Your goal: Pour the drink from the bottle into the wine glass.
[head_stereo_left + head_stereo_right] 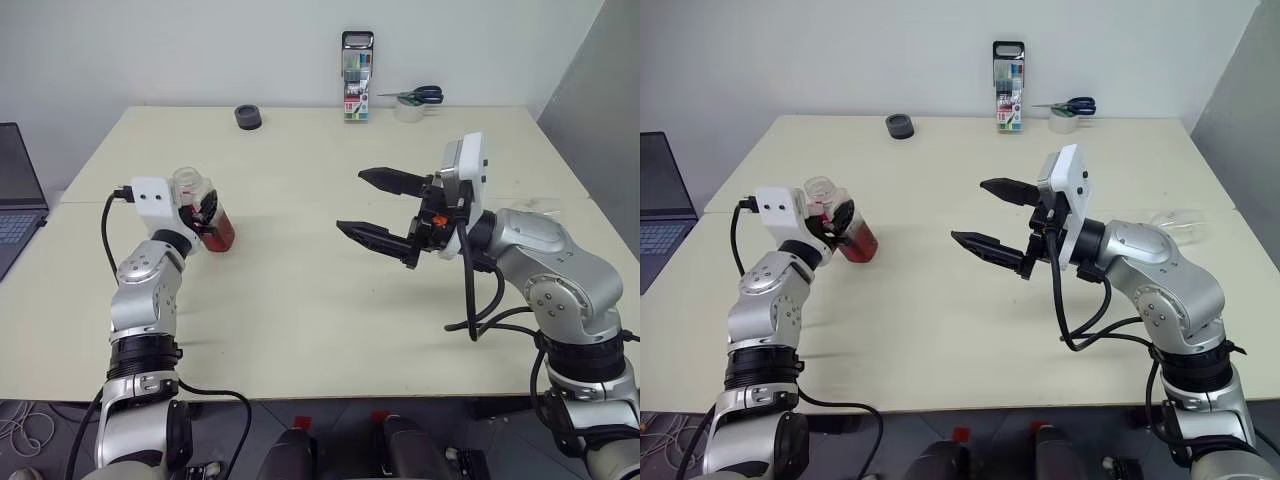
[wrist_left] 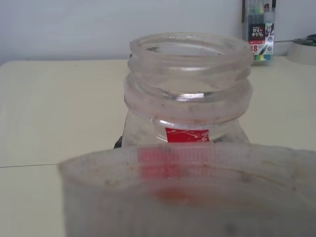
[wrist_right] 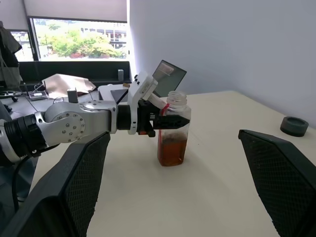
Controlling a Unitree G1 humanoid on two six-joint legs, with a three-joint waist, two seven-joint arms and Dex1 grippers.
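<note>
While the left gripper [image 1: 207, 214] pinches the bottle [image 1: 205, 215] between its 2 black fingers, the bottle stands on the near-left part of the pale table [image 1: 300, 320], upright or nearly so. Its cap is off: the left wrist view looks straight at the open threaded mouth, with a patch of red label below the neck. From the right wrist view the drink [image 3: 171, 150], a translucent reddish-brown, fills only the lower part of the bottle, and the fingers close on the body just under the neck.

To the right and at about the same depth, the right gripper [image 1: 378, 208] hangs above the table, pointing toward the robot's left, its 2 fingers spread wide with nothing between them. It is well apart from the bottle.

Farther right, near the table's right edge, a clear object that appears to be the wine glass [image 1: 1180, 221] lies on its side just beyond the right arm; its shape is hard to make out.

At the far edge sit a small dark round object [image 1: 248, 117], a pack of coloured pens [image 1: 357, 78] standing upright, and a tape roll [image 1: 408, 110] with blue-handled scissors [image 1: 418, 95] resting on it. A laptop [image 1: 15, 195] sits off the table's left side.
</note>
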